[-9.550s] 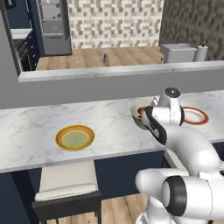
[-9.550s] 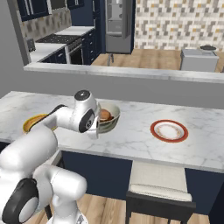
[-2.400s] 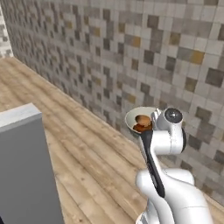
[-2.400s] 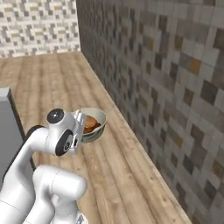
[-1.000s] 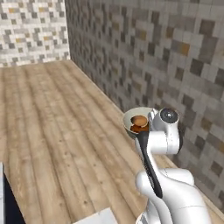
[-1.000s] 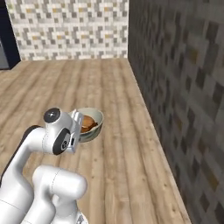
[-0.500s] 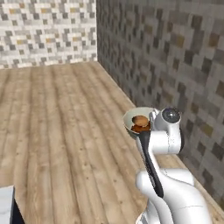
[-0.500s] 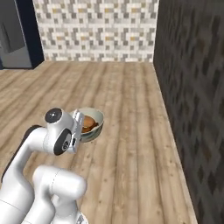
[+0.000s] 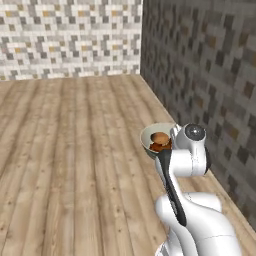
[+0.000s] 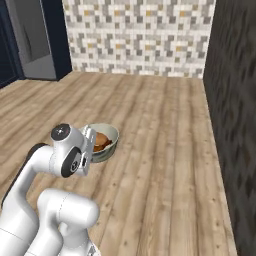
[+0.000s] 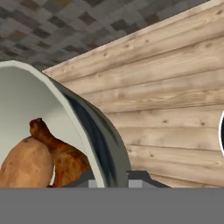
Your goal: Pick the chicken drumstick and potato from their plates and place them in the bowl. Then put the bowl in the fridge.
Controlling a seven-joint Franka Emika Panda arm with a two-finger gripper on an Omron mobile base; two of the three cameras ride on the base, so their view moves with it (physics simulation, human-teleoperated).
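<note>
My gripper [image 11: 111,177] is shut on the rim of the bowl [image 11: 103,135], one finger inside the rim and one outside. The bowl is cream inside and greyish outside. In it lie the pale orange-brown potato [image 11: 24,164] and the darker reddish chicken drumstick [image 11: 61,153], touching each other. From the left base, the bowl [image 9: 150,135] hangs in front of the arm above the wooden floor, the potato [image 9: 160,138] over the drumstick [image 9: 159,148]. From the right base, the bowl [image 10: 109,145] sits beside the gripper [image 10: 91,138]. The grey fridge [image 10: 32,40] stands at the far left. The plates are out of view.
A light wooden floor [image 9: 75,150] spreads ahead. A dark mosaic wall [image 9: 210,75] runs along the right, and a pale mosaic wall [image 10: 140,35] closes off the far end. Dark navy panels [image 10: 52,35] flank the fridge.
The whole picture has slid sideways, so the camera has turned with the base; the fridge has come further into the right base view. The bowl stays in the gripper, same pose.
</note>
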